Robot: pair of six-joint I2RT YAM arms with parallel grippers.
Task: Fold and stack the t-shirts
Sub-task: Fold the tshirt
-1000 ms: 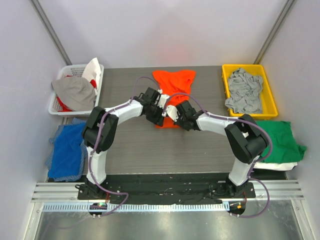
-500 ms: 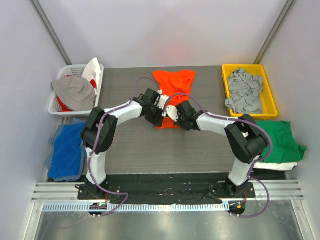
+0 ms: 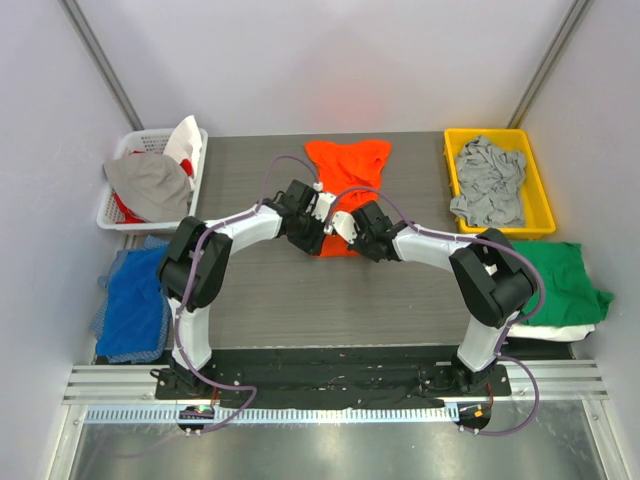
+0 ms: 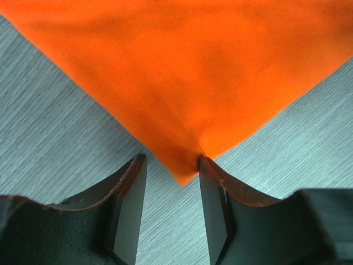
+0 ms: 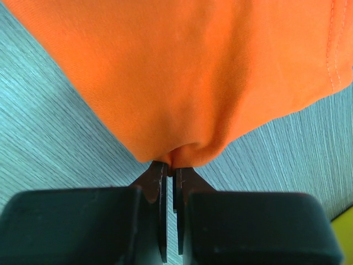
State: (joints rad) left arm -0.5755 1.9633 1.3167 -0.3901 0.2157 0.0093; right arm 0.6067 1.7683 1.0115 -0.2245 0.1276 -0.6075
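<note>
Where the right pincer (image 5: 169,165) nips, orange t-shirt (image 5: 187,72) (soft knit) puckers.

From above, the left gripper (image 3: 316,228) and right gripper (image 3: 352,234) cover the near edge of the orange shirt (image 3: 347,160), and their jaws cannot be made out there. Both wrist views cut the shirt off at the top and right. The cloth pinched between the right jaws is hidden. Under the green shirt (image 3: 560,280) only a strip of a white shirt (image 3: 558,332) shows; a red thing (image 3: 122,206) in the basket (image 3: 150,133) lies mostly buried
</note>
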